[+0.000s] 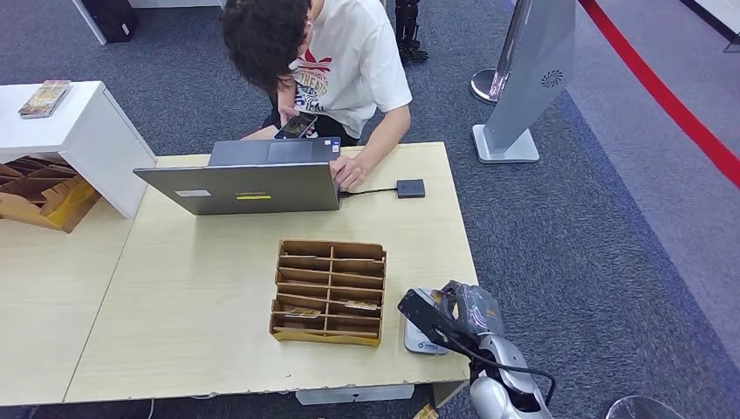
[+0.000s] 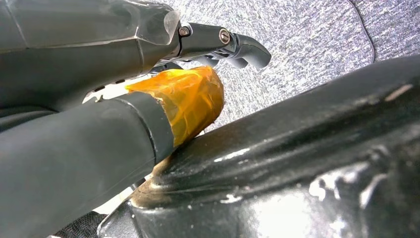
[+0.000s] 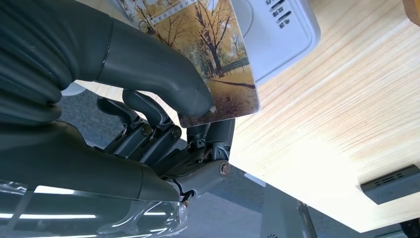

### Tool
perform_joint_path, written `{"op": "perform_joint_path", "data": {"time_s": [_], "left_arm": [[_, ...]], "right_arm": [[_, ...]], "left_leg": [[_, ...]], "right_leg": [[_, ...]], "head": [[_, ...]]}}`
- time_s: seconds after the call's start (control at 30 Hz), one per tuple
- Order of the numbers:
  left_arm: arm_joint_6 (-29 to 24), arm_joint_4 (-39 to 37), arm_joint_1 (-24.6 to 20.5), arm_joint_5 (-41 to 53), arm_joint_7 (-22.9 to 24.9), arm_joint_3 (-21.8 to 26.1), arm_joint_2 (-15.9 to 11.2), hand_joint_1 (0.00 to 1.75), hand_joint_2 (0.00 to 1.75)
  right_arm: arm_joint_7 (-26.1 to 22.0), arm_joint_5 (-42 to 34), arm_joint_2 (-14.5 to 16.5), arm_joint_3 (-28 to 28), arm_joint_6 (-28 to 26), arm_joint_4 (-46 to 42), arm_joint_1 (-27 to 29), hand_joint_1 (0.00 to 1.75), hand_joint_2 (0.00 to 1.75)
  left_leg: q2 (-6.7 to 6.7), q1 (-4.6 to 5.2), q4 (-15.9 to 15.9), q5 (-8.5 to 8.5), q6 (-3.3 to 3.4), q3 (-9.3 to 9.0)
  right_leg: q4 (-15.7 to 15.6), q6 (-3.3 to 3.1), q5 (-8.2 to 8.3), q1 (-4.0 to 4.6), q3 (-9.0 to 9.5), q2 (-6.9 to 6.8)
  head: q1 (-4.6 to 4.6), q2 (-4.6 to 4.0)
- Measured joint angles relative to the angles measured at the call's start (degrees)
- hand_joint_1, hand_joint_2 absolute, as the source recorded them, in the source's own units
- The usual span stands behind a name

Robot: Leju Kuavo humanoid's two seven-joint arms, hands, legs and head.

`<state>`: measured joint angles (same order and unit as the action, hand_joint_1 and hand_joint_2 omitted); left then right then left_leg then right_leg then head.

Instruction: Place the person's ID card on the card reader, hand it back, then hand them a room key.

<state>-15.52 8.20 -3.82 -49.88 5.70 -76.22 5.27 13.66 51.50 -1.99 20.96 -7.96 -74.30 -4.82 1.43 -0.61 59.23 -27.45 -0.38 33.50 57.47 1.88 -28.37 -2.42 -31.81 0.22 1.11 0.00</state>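
Holding the ID card (image 3: 218, 59) pinched under its thumb, my right hand (image 1: 458, 310) sits over the white card reader (image 1: 419, 336) at the near right corner of the surface (image 1: 192, 305), presumably so the card can be read. From the head view the card is hidden; the right wrist view shows its tree picture lying over the reader. My left hand (image 2: 148, 74) hangs by my body, fingers loosely curled, holding nothing. Key cards wait in the wooden rack (image 1: 330, 292) just left.
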Motion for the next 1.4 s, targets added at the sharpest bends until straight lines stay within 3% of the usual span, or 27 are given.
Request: {"op": "perform_joint_path", "data": {"time_s": [1.4], "left_arm": [[0.0,0.0,0.0,-0.1,0.0,0.0,0.0,0.00,0.00]], "right_arm": [[0.8,1.5,0.3,0.0,0.5,0.7,-0.2,1.75,1.75]], "left_leg": [[0.00,0.00,0.0,0.00,0.00,-0.02]], "right_leg": [[0.0,0.00,0.00,0.00,0.01,0.00]], "head": [[0.00,0.00]]}}
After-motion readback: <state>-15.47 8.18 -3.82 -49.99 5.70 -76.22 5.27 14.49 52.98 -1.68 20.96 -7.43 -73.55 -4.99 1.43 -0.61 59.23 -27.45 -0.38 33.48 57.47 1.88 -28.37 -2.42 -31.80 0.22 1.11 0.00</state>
